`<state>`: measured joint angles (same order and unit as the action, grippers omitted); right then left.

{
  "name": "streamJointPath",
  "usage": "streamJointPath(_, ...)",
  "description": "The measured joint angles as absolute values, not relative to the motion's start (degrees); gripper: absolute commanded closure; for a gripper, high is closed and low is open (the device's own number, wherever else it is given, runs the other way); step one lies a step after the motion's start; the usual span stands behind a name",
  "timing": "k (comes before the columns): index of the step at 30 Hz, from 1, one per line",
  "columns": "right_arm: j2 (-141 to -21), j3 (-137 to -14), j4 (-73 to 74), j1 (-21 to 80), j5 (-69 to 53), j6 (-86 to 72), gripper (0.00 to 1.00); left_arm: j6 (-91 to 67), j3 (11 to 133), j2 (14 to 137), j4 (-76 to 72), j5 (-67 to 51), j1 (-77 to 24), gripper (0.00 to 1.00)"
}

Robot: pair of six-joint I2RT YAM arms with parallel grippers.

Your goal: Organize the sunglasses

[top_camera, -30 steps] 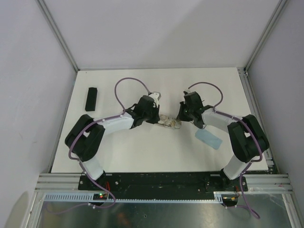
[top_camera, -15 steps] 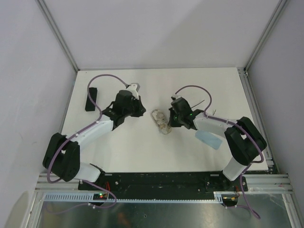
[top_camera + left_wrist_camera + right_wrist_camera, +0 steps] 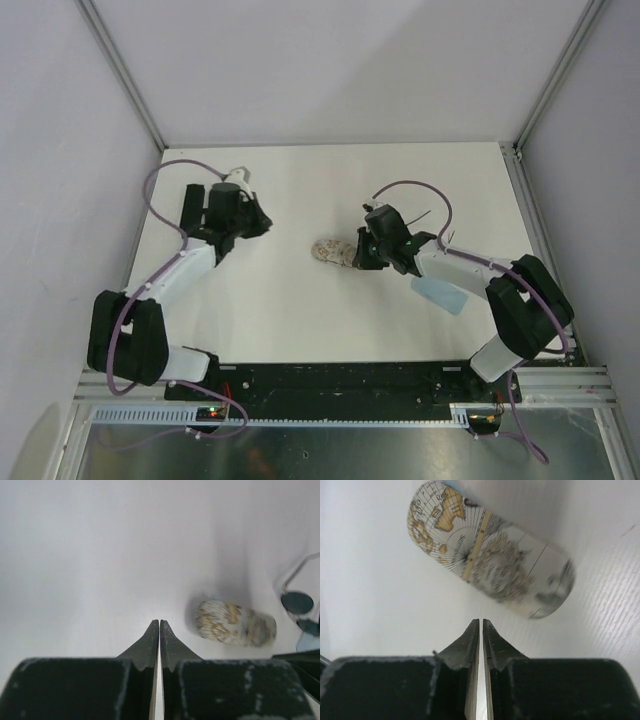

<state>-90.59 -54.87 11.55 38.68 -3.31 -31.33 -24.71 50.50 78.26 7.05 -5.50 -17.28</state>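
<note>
The wire-framed sunglasses (image 3: 298, 601) with dark rounded lenses lie at the right edge of the left wrist view, partly cut off. They sit to the right of the beige patterned case (image 3: 235, 622). That case (image 3: 331, 251) lies closed on its side on the white table (image 3: 300, 320). My right gripper (image 3: 358, 252) sits just right of it, shut and empty; the right wrist view shows the case (image 3: 490, 550) a little beyond the fingertips (image 3: 473, 630). My left gripper (image 3: 262, 225) is far to the left, shut with nothing in it (image 3: 159, 622).
A black oblong case (image 3: 190, 207) lies at the table's far left, just behind my left wrist. A pale blue cloth (image 3: 440, 294) lies under my right forearm. Metal frame posts and grey walls close in the table's sides and back.
My left gripper has pulled away from the beige case and swung left, up to the black case. The beige case now lies shut, turned crosswise, with my right gripper beside it.
</note>
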Motion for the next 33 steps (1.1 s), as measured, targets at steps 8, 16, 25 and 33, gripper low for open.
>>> streamJointPath(8, -95.2, -54.87, 9.04, 35.9, -6.63, -31.05, 0.9, -28.12, 57.76, 79.9, 8.08, -9.04, -0.89, 0.78)
streamJointPath(16, -96.97, -54.87, 6.52, 35.4, -9.37, -30.92, 0.82, -30.17, 70.46, 88.47, 9.3, -12.62, 10.7, 0.14)
streamJointPath(25, -96.86, -57.49, 9.23, 35.4, -9.91, -25.26, 0.67, -22.48, 86.8, 103.53, 17.1, -7.55, 12.03, 0.0)
streamJointPath(33, -94.04, -58.11, 9.93, 31.99, -13.67, -22.81, 0.58, -12.71, 88.88, 116.2, 22.15, -0.12, 12.01, 0.0)
